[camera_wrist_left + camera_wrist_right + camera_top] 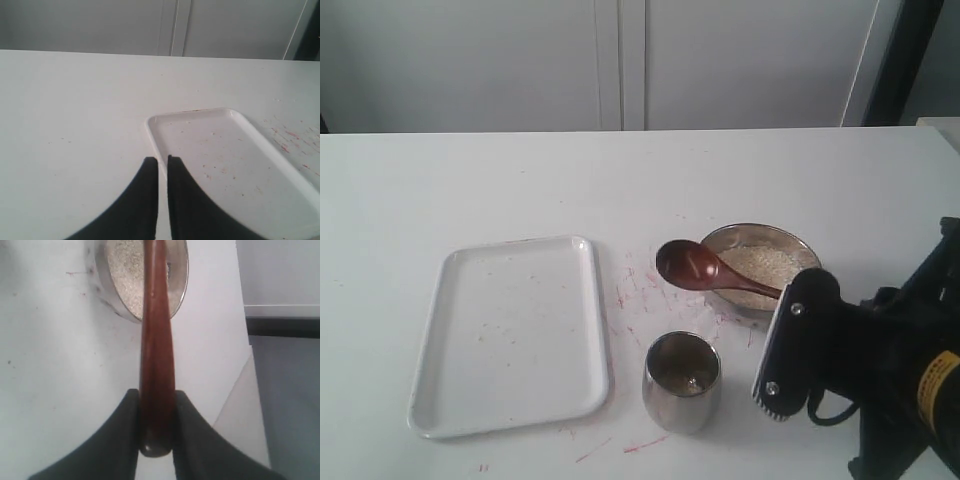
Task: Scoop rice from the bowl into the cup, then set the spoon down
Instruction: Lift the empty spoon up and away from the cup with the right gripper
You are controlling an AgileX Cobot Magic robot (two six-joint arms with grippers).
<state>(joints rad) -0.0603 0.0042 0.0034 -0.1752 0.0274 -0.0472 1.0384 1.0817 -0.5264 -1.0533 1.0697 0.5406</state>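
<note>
Right gripper (156, 395) clamped on the spoon (705, 270) at the handle end. The spoon's head is held off the table at centre right of the exterior frame, just left of the bowl (720, 238), and looks empty. Rice (765, 265) fills the bowl. The cup (682, 385) stands lower centre with a few pale grains at the bottom, I think. I judge one transfer possibly done; the spoon is not yet set down. Left gripper (162, 160) nearly closed on nothing, short of the tray (235, 150).

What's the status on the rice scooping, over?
Right gripper shut on spoon, spoon head over bowl rim. Left gripper shut, by tray corner. Nothing between spoon and cup.
</note>
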